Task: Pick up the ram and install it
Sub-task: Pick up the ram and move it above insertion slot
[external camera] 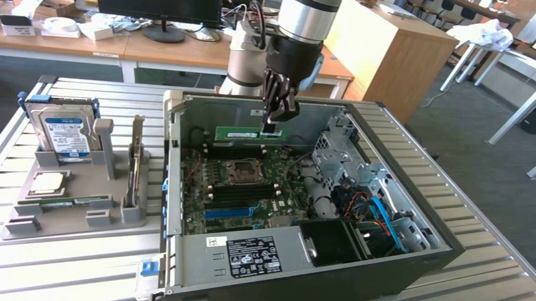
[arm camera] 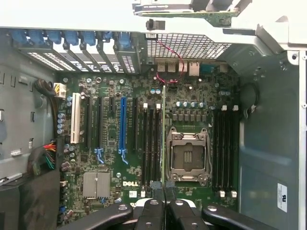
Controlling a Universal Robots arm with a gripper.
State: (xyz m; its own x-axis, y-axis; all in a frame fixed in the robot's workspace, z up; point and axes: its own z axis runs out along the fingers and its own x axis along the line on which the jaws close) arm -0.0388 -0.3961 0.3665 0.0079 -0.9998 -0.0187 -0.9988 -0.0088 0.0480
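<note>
My gripper [external camera: 272,127] hangs inside the open computer case [external camera: 418,188], above the motherboard [external camera: 243,194]. It is shut on the ram [external camera: 245,133], a long green stick held level by one end, over the middle of the motherboard. In the wrist view the ram [arm camera: 163,134] appears edge-on as a thin green line running out from between my black fingertips [arm camera: 152,207]. It hovers over the black memory slots [arm camera: 150,143], right beside the processor socket [arm camera: 187,155]. I cannot tell whether it touches a slot.
More black memory slots [arm camera: 224,143] lie on the socket's other side. On the exterior view's left, a grey holder [external camera: 75,216] carries a hard drive [external camera: 60,128], a square silver chip [external camera: 49,182] and an upright card [external camera: 137,163]. Cables and drive cages [external camera: 373,200] fill the case's right side.
</note>
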